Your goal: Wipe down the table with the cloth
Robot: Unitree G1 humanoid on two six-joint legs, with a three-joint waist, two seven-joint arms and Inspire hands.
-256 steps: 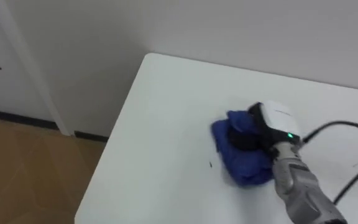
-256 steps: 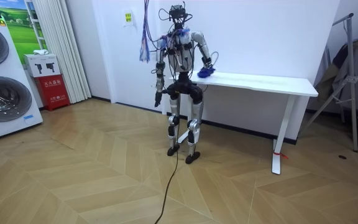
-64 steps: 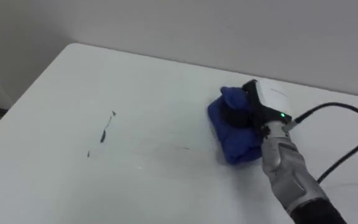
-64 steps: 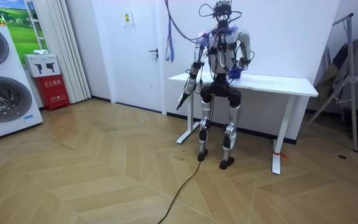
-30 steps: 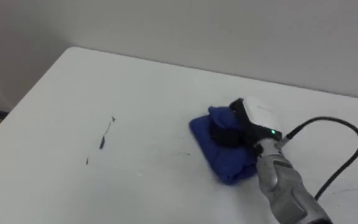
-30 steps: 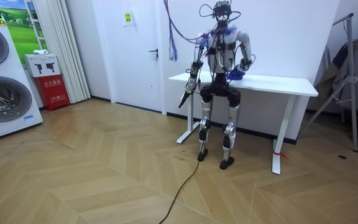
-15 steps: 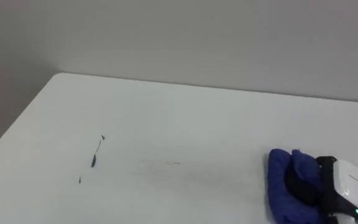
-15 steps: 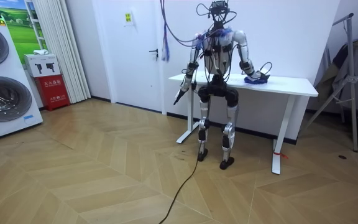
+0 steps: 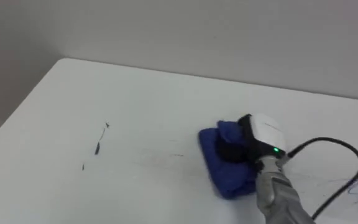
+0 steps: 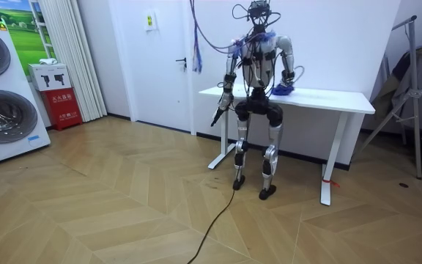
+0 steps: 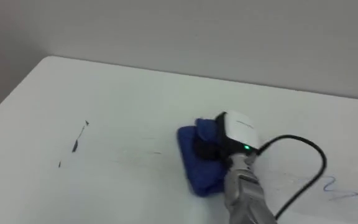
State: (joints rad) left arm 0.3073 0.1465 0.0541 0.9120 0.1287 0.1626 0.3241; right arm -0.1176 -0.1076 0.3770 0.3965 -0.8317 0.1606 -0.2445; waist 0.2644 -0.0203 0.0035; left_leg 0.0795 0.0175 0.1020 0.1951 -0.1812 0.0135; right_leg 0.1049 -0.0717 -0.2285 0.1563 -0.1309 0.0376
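Right hand sweeping blue cloth back leftward across table, returning from far-right reach half second ago. Right arm reaching out toward wall. Robot standing further toward room view's right than at start.

The cloth was pinned under the right hand, on the table. Small marks were spotted well to the hand's left, a scribble off to its right, the wall beyond it.
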